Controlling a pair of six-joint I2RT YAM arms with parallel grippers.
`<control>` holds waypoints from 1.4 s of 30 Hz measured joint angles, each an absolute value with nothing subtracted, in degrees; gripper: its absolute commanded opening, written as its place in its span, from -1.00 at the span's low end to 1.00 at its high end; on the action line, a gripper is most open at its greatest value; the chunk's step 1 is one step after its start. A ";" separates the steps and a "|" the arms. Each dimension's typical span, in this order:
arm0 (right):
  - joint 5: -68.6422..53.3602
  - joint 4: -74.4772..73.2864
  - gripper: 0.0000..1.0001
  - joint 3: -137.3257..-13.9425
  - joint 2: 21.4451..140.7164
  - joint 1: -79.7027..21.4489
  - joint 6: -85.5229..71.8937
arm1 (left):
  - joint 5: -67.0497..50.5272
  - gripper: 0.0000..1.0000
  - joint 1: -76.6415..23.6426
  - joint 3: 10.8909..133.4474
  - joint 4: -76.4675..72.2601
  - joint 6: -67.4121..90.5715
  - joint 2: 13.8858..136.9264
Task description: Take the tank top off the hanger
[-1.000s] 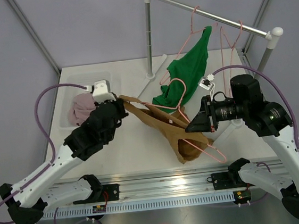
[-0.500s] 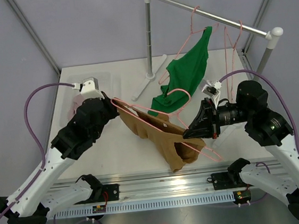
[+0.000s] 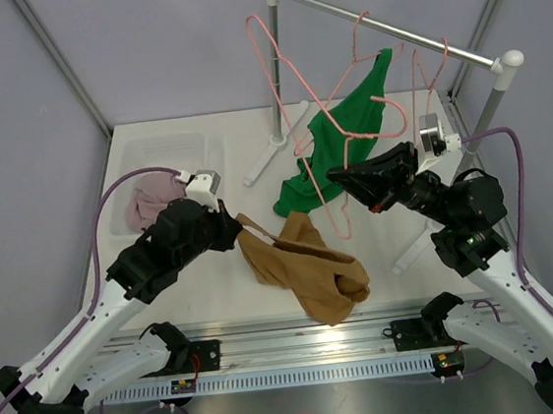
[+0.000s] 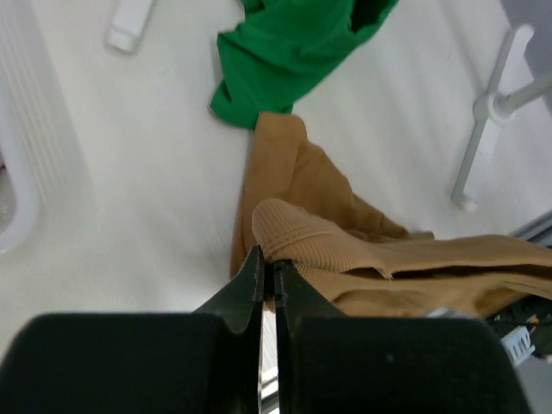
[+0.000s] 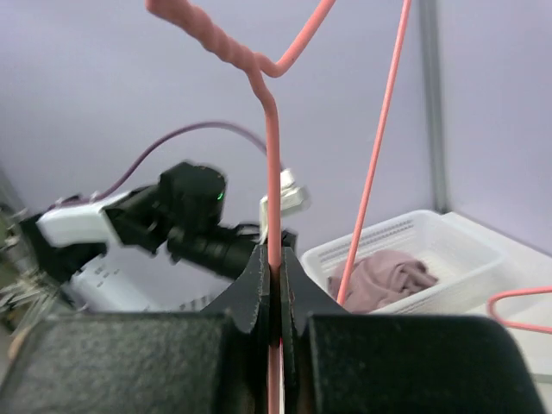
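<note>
The tan tank top (image 3: 308, 268) is seen crumpled on the surface (image 3: 216, 287), off the pink hanger (image 5: 273, 172). Its ribbed edge is pinched in the closed left tool (image 4: 268, 276). The hanger's wire is clamped by the right tool (image 5: 274, 259) and held aloft.

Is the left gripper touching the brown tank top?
Touching. The left wrist view shows the left gripper shut on the ribbed edge of the tank top.
</note>
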State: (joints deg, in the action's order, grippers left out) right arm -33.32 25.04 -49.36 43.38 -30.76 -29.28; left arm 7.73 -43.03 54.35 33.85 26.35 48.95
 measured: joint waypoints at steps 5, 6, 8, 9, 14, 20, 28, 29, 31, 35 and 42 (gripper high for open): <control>-23.83 12.49 -1.00 -59.77 45.95 -30.76 -26.96 | 8.08 -1.00 -43.18 54.41 39.13 26.35 48.82; -21.50 7.55 -1.00 -63.29 46.00 -30.76 -26.44 | 8.36 -1.00 -43.18 54.43 39.97 26.35 48.38; -17.02 -4.03 -1.00 -71.59 46.09 -30.76 -25.19 | 9.58 -0.80 -43.18 55.51 43.38 26.13 47.55; -15.59 -7.53 -1.00 -74.50 46.06 -30.76 -24.82 | 10.11 -0.58 -43.18 56.27 44.62 25.89 47.40; -7.42 -30.28 -1.00 -88.14 45.21 -30.76 -23.99 | 13.74 0.89 -43.18 60.45 48.71 21.17 46.98; 1.67 -48.95 -1.00 -93.38 45.82 -30.76 -25.93 | 16.78 0.98 -43.07 57.78 49.25 19.90 42.39; 9.47 -57.43 -1.00 -93.56 48.80 -30.76 -29.87 | 19.14 0.98 -42.39 54.22 49.41 19.90 39.46; 10.63 -57.41 -1.00 -93.65 49.60 -30.76 -30.28 | 19.33 0.98 -42.39 54.11 49.45 19.90 39.46; 13.39 -57.23 -1.00 -93.76 51.62 -30.76 -31.00 | 19.57 0.98 -42.39 53.93 49.41 19.90 39.46; 18.26 -55.92 -1.00 -94.06 56.05 -30.76 -31.62 | 19.84 0.98 -42.39 53.84 49.43 19.90 39.07; 22.65 -53.65 -1.00 -102.80 68.62 -30.59 -30.98 | 19.90 0.98 -42.39 53.84 49.41 19.90 38.17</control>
State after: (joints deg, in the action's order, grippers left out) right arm 22.65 -53.65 -102.80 68.62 -30.59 -30.98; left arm 19.90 -42.39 53.84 49.41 19.90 38.17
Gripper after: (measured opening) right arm 0.037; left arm 0.987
